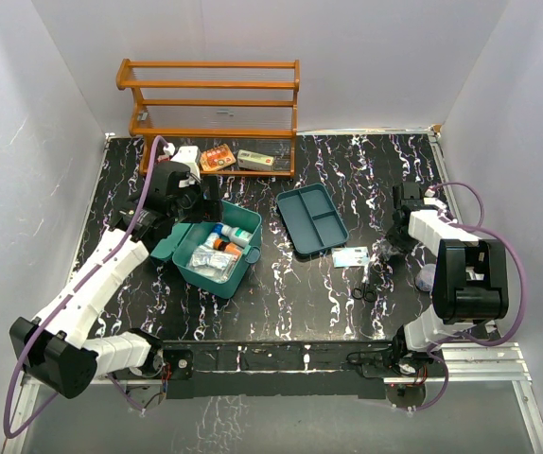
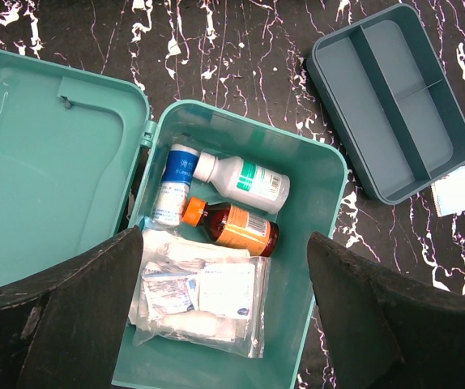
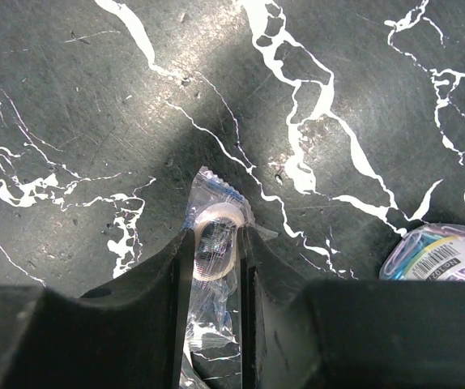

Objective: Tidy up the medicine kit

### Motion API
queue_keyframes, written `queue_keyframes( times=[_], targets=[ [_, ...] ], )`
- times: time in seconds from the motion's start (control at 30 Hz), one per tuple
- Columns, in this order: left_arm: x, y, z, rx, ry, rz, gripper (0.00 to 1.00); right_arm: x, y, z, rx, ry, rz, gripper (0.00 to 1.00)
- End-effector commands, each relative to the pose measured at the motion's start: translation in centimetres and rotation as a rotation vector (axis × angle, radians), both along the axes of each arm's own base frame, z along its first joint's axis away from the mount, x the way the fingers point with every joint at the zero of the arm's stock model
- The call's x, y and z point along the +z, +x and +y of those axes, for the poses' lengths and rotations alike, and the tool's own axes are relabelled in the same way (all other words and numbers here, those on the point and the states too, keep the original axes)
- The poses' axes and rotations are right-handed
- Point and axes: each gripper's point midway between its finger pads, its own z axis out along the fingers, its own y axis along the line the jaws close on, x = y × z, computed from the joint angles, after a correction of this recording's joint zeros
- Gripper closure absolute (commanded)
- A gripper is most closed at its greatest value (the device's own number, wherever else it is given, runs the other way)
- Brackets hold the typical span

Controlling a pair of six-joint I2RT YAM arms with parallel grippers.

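Observation:
The teal medicine kit lies open left of centre, its lid flat to the left. Inside lie a white bottle, a blue-labelled bottle, an orange-capped brown bottle and a clear bag of dressings. My left gripper hovers open over the kit, holding nothing. My right gripper is shut on a small tape roll in a clear wrapper, low over the table at the right.
A darker teal three-compartment tray lies at centre. A white card and scissors lie right of it. A wrapped colourful roll lies near my right gripper. The orange rack at the back holds small boxes.

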Motion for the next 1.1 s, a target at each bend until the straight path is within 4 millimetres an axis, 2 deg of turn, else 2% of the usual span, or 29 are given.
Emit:
queue_keyframes(
  times=[0.0,0.17,0.27,0.4,0.6,0.73,1.07],
  targets=[
    [0.9,0.5,0.0,0.002,-0.01,-0.027,0.19,-1.1,0.1,0.5,0.037,0.03,0.01,0.83],
    [1.2,0.7,-0.1,0.002,-0.009,-0.033,0.19,2.0,2.1,0.9,0.088,0.038,-0.06,0.83],
    [1.2,0.8,-0.2,0.0,-0.01,-0.033,0.19,4.4,3.7,1.6,0.128,0.067,-0.125,0.83],
    [1.0,1.0,-0.3,-0.002,-0.011,-0.029,0.19,6.5,5.2,2.9,0.179,0.116,-0.19,0.83],
    [1.1,1.0,-0.4,-0.004,-0.012,-0.029,0.19,6.7,5.7,3.6,0.225,0.124,-0.197,0.86],
    [1.1,1.0,-0.4,-0.005,-0.011,-0.028,0.19,7.6,6.9,5.1,0.29,0.14,-0.224,0.85],
    [1.6,1.1,-0.6,-0.009,-0.018,-0.033,0.19,10.5,11.3,16.3,0.582,0.152,-0.301,0.82]
  ],
)
